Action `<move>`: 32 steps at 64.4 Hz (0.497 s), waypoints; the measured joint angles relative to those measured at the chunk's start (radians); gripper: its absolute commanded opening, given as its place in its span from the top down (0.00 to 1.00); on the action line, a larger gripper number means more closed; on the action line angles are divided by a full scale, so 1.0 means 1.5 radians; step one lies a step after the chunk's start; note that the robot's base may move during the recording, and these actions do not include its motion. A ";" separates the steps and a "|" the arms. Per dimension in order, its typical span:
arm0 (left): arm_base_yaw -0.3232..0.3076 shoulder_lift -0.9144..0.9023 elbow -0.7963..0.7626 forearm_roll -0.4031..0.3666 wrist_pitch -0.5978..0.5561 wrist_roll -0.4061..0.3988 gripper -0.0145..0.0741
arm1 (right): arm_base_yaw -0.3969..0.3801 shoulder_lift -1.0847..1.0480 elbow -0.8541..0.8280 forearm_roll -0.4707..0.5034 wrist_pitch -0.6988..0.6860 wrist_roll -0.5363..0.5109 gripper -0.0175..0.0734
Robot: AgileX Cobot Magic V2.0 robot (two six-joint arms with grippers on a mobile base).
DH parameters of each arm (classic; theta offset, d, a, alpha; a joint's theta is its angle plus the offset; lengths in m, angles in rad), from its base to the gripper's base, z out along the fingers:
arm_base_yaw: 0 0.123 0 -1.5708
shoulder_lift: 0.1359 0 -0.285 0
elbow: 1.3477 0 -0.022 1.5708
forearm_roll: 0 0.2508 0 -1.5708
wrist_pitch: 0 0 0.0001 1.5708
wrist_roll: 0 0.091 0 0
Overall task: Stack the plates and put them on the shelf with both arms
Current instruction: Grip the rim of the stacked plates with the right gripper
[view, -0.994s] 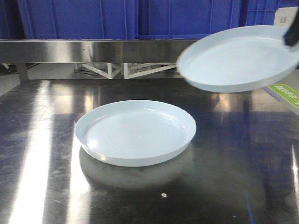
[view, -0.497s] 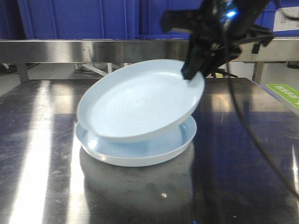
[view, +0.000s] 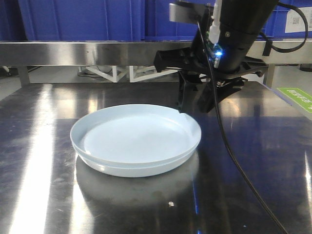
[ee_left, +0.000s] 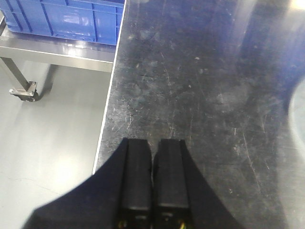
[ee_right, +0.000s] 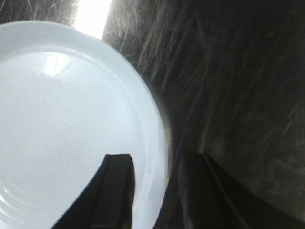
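Observation:
Two pale bluish-white plates lie stacked on the steel table: the upper plate [view: 136,136] is nested in the lower plate [view: 146,171], slightly offset to the left. My right gripper [view: 196,105] hangs just above the stack's far right rim. It is open in the right wrist view [ee_right: 155,160], with one finger over the plate [ee_right: 62,119] and the other outside the rim. My left gripper [ee_left: 152,143] is shut on nothing, low over the table near its left edge. A pale blur of a plate [ee_left: 299,117] shows at that view's right border.
Blue crates [view: 83,19] stand on a steel shelf rail [view: 78,51] behind the table. A green label [view: 297,97] lies at the far right. The table's left edge [ee_left: 108,105] drops to grey floor, with a blue crate [ee_left: 66,19] beyond.
The right gripper carried the second plate in from the upper right, lowered it tilted onto the first, and has now let go; the plate lies flat and the fingers have lifted off the rim.

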 measured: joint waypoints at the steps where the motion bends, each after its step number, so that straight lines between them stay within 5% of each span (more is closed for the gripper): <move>1: 0.000 0.000 0.000 0.000 0.000 0.000 0.74 | 0.000 0.001 0.000 0.000 0.000 0.000 0.38; 22: 0.000 0.000 0.000 0.000 0.000 0.000 0.74 | 0.003 0.042 -0.002 0.000 0.021 -0.001 0.40; 32: 0.000 0.000 0.000 0.000 0.000 0.000 0.74 | 0.003 0.044 -0.002 0.000 0.021 -0.001 0.62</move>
